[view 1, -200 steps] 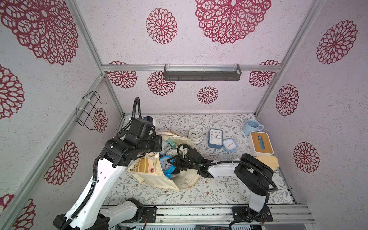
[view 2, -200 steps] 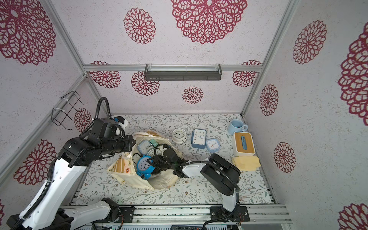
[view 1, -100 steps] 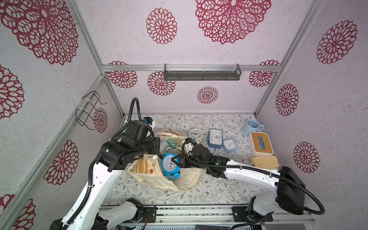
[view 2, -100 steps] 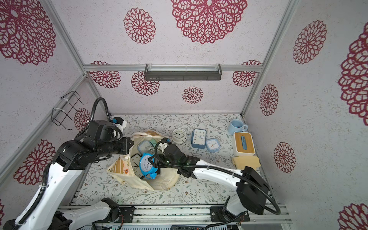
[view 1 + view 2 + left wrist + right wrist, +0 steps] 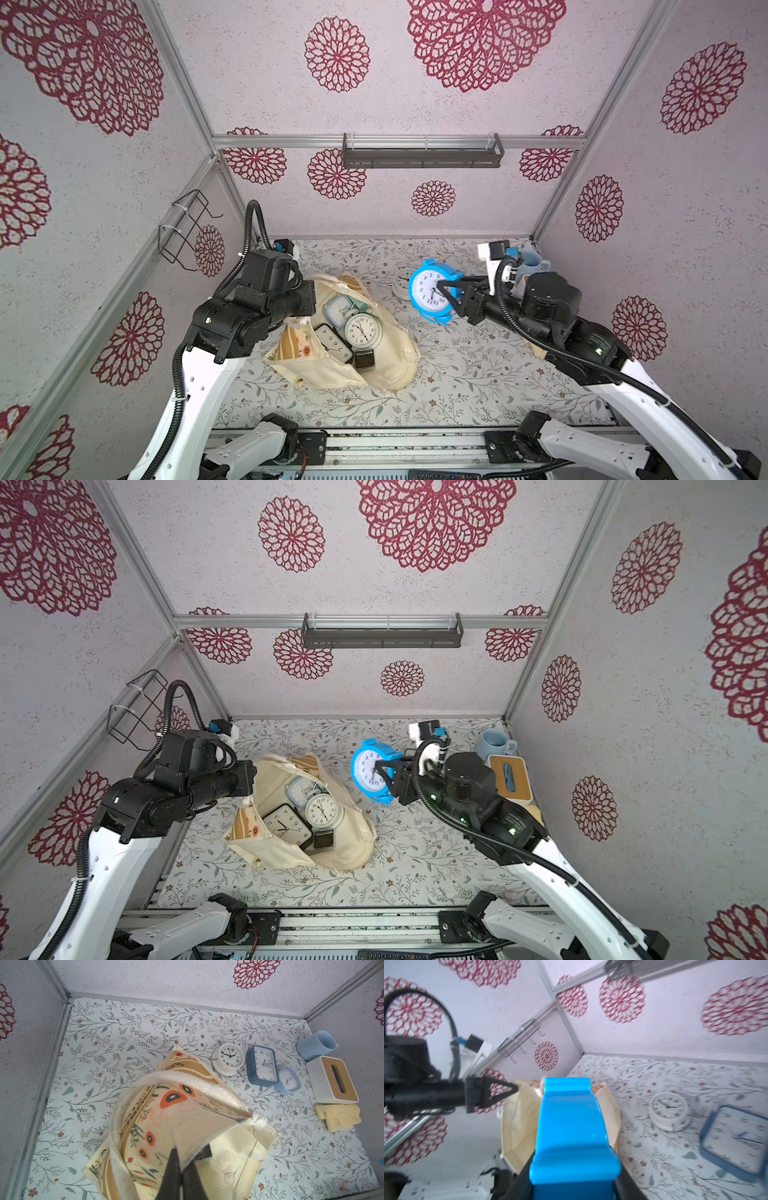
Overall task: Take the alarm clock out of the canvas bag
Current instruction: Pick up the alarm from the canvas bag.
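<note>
Because the canvas bag lies nearest us on the floral tabletop, we begin there. It slumps on its side with its mouth gaping and the cream lining showing, and the striped, flowered panel is on its left. The left gripper is clamped tight on the bag's left rim, with fabric pinched between its fingers, and holds that edge up.

Inside the bag we count a small dark cube clock, a black square clock and a white-faced twin-bell clock. Deeper in is a pale blue square clock.

Just past the bag's right edge, and wholly outside it, the blue alarm clock sits in the right gripper. The jaws are partly closed on it, one finger across the white dial and the other behind the body. The dial is turned toward the top camera.

Beyond the bag's far right corner a white round clock rests on the table, half hidden behind the held clock in the top left view. A blue rectangular clock and a small pale blue clock lie farther out from the bag.

Well to the bag's right we find a yellow sponge, then a white tissue box with a wooden lid. A pale blue mug stands farthest back.
</note>
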